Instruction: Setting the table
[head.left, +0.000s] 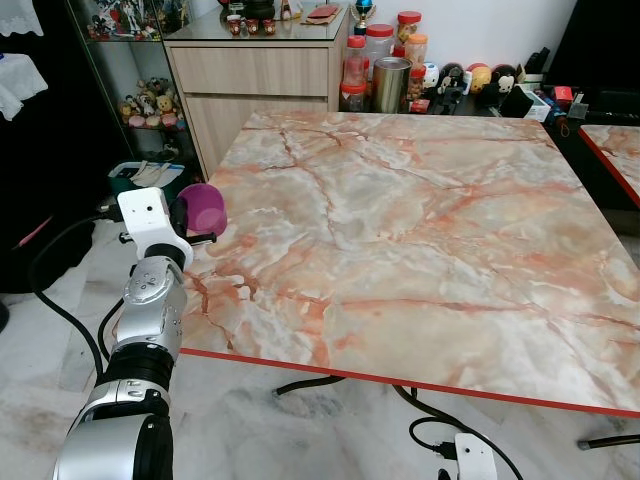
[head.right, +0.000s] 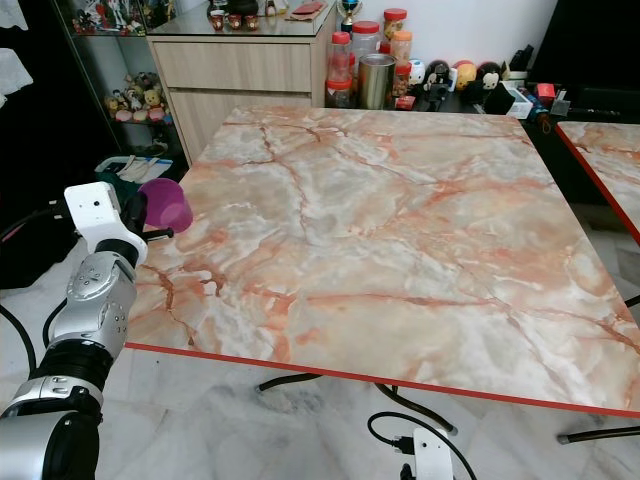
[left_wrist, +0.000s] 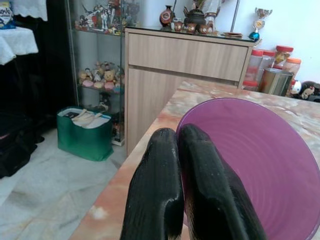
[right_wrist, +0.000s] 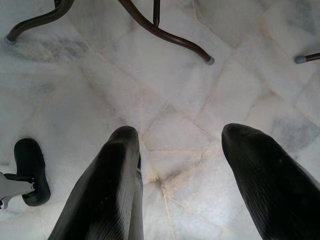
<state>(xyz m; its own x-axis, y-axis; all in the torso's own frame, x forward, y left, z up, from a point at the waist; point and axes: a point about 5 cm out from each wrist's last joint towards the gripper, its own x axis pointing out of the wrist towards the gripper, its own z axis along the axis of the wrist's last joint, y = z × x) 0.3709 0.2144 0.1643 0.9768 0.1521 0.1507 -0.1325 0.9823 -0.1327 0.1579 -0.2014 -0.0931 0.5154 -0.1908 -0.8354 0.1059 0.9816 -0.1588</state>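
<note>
The silver left arm (head.left: 150, 330) rises from the near corner of the view, and its left gripper (left_wrist: 182, 145) is clenched on the rim of a purple cup (head.left: 200, 208) — one finger inside, one outside. The cup is held tilted on its side above the left edge of the marble-patterned table (head.left: 420, 240), mouth towards the gripper. The right gripper (right_wrist: 182, 150) hangs low over the pale tiled floor (right_wrist: 170, 75), fingers spread apart — nothing between them
</note>
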